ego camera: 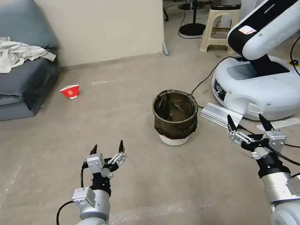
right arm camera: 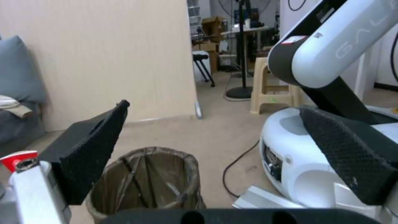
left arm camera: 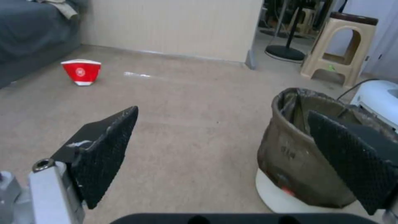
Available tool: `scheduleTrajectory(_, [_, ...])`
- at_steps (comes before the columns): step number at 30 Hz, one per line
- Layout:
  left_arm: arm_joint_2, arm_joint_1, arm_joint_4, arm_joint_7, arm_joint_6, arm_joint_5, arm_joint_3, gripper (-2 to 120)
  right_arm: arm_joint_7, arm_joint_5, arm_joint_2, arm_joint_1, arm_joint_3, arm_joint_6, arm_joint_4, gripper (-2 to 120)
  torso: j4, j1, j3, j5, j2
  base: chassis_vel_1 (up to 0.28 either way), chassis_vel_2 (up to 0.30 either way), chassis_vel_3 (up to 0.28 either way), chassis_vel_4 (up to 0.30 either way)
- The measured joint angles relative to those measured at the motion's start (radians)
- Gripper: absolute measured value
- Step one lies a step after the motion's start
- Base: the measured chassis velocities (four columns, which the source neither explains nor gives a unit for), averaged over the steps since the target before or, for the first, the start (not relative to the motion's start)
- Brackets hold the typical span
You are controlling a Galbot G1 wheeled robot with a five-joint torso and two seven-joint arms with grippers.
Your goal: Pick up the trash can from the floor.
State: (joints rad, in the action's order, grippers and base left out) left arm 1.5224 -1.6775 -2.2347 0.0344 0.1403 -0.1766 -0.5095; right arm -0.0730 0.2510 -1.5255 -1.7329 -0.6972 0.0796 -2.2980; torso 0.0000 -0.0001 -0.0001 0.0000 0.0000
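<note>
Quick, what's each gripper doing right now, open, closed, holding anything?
Left gripper: open, empty, above the floor.
Right gripper: open, empty, short of the trash can.

raised grey letters "gal", cut off by the frame edge, on the white arm [right arm camera: 344, 46] of the other robot [ego camera: 263, 87] beside the trash can [ego camera: 175, 116]. small red-and-white label on that same arm, print too small to read. faint dark marks on the trash can's bag, not legible. pale emblem on the red cup [left arm camera: 80, 72], well apart from the trash can, unreadable.
</note>
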Motion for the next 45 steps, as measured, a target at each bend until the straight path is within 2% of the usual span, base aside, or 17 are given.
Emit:
scheduleTrajectory(38, [-0.005,0.000,0.000,-0.003,-0.006,-0.001,0.006,100,0.009,0.003,0.003,-0.008,-0.002,-0.009,-0.014,100,0.0000,0.000,0.000,-0.0001,0.000,-0.102,0.095,0.101,-0.097])
scheduleTrajectory(45, [-0.026,0.017,0.014,-0.004,-0.006,-0.025,0.009,100,0.000,-0.026,-0.003,-0.002,-0.007,0.024,0.003,100,0.0002,0.000,0.000,-0.0002,0.000,-0.087,0.087,0.089,-0.087])
